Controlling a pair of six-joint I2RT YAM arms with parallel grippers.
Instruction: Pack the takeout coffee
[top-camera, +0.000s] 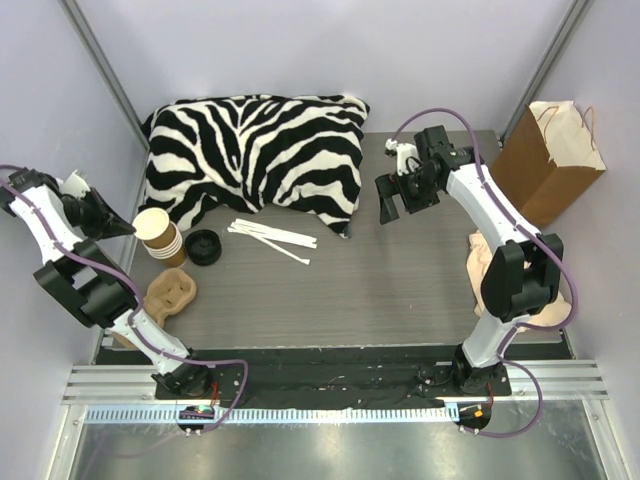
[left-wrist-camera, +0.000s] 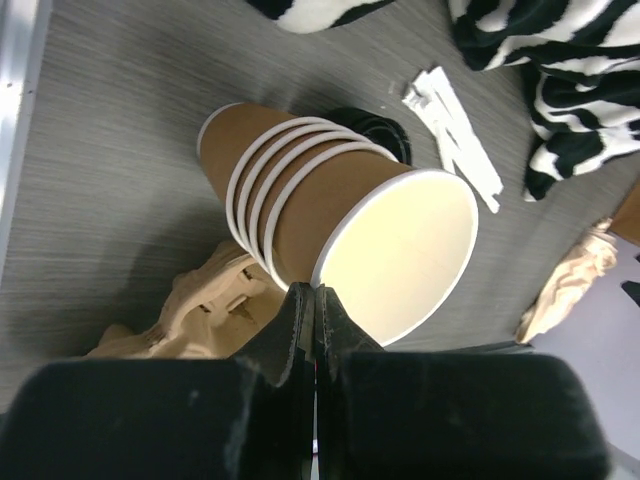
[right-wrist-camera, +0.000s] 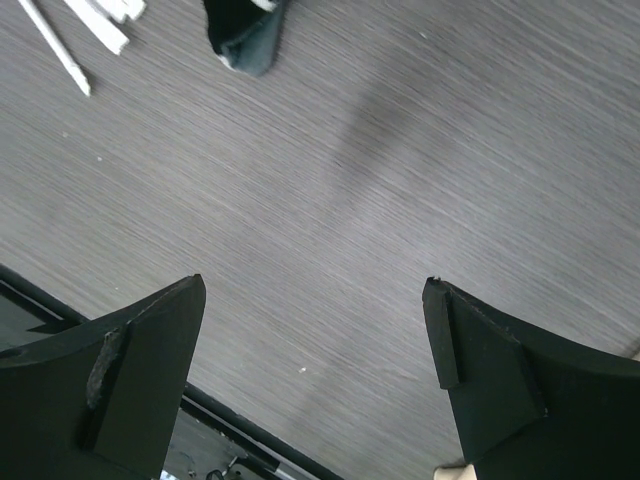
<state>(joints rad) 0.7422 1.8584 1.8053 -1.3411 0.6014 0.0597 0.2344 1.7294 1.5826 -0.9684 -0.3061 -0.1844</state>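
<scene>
No finished takeout coffee, a cup with its lid on, showed anywhere I could see; only its makings sat at the left of the tabletop. A stack of lidless cups stood there with a loose black lid just beside it, presumably set close so one could be capped with the other. The left end effector hung above the stack, pinched shut on the top cup's rim. That cup was drawn partly up out of the stack. From that wrist, the stack hid most of the lid. A pulp cup carrier lay near the stack, partly covered by the left arm. White stirrer sticks lay further in, below a zebra-striped cushion. The right end effector hovered wide open over bare tabletop, holding nothing, probably waiting its turn. A brown paper bag stood at the far right, likely where the cup belonged, and its open mouth faced up, showing the pale inside. Something tan lay behind the right arm, too hidden to name.
</scene>
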